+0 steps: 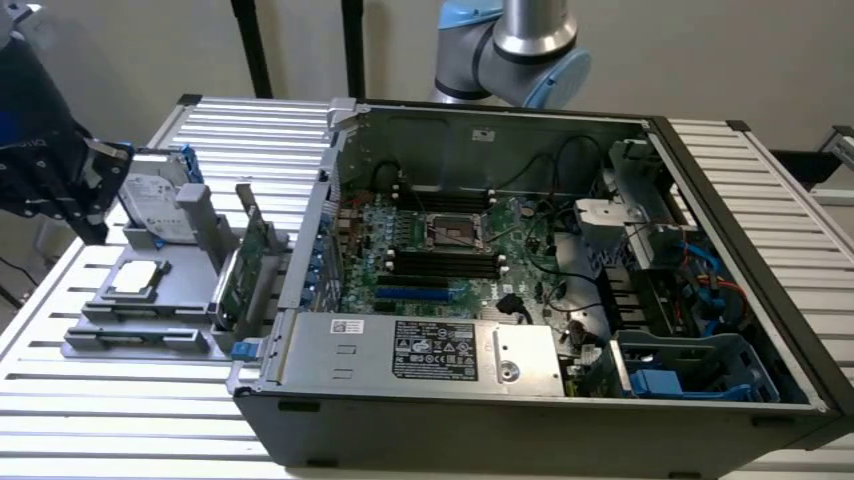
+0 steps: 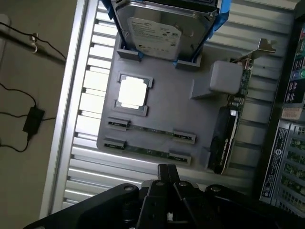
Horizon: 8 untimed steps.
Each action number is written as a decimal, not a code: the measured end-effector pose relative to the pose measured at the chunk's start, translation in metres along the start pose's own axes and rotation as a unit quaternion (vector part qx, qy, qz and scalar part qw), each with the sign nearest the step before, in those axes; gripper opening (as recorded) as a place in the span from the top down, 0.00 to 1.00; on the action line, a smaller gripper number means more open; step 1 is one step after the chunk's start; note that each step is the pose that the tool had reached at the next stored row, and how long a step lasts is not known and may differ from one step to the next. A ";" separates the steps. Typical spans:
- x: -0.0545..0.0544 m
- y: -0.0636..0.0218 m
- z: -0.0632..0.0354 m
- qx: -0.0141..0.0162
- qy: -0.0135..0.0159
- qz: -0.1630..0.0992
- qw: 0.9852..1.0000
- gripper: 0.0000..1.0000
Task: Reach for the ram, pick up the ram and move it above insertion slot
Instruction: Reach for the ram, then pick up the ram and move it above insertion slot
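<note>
Wrist view looks down on a gray tray that lies on the slatted table. The gripper has its two fingers pressed together, and nothing is between them. The ram lies flat in the tray as a thin green stick, with a small gray clip at each end. A second ram lies parallel to it, on the side nearer to the fingertips. Neither stick is touched by the gripper. A CPU sits in a square seat of the same tray, and a hard drive stands in a blue frame at the tray's far end. A wider green card stands on its edge beside a gray block.

From the exterior view, the open PC case stands on the table at the exterior view's right of the tray. The motherboard inside it has black slots.
</note>
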State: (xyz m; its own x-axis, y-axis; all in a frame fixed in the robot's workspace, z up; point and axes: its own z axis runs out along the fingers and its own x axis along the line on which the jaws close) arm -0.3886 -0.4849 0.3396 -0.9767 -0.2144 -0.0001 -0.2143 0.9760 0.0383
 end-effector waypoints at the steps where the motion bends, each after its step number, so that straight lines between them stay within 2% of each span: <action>1: 0.000 0.0000 0.0010 0.000 0.000 -0.009 1.000 0.89; 5: 0.000 -0.0002 0.0048 0.000 0.002 -0.046 0.999 0.89; 8: 0.000 -0.0003 0.0067 0.000 0.003 -0.073 0.997 0.89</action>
State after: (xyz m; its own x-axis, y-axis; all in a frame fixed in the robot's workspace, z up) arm -0.3886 -0.4849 0.3329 -0.9351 -0.3543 0.0000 -0.3540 0.9344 0.0383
